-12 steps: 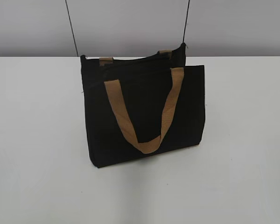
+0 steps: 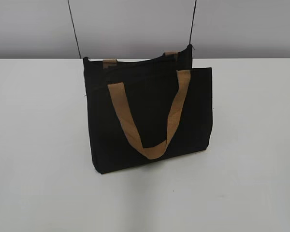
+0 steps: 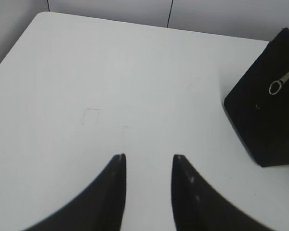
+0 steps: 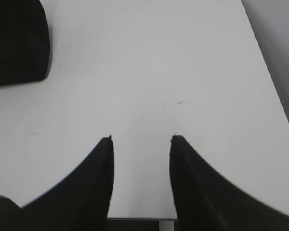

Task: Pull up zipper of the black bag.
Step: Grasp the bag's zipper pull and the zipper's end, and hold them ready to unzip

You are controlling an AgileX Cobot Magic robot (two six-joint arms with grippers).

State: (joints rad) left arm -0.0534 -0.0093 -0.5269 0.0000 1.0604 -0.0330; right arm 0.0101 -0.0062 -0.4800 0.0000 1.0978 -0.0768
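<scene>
We count one black bag (image 2: 150, 116), standing upright near the middle of the white table (image 2: 38, 145), with two tan strap handles: one (image 2: 150, 116) hangs in a loop down the front panel, and of the other (image 2: 110, 62) we see only two short stubs at the rear top edge. Two thin dark cables (image 2: 73, 26) run up the grey wall behind it. The bag's long axis runs across the exterior view, slightly skewed so that its right end sits a little farther back. We see one zipper (image 3: 282, 81), and only in the left wrist view: a silver slider and pull tab with a thin round ring, lying against the end of the bag at the right edge of that view, the ring toward lower left and the tab slanting up to the right. In the exterior view we cannot make the zipper out. The left gripper (image 3: 148, 157) hovers over bare table, well apart from the bag (image 3: 265, 110), its two dark fingers spread with nothing between them. The right gripper (image 4: 141, 137) likewise hangs above bare table with fingers apart and empty; a corner of the bag (image 4: 17, 41) shows at the upper left of its view. We find no brand, label or readable writing anywhere.
</scene>
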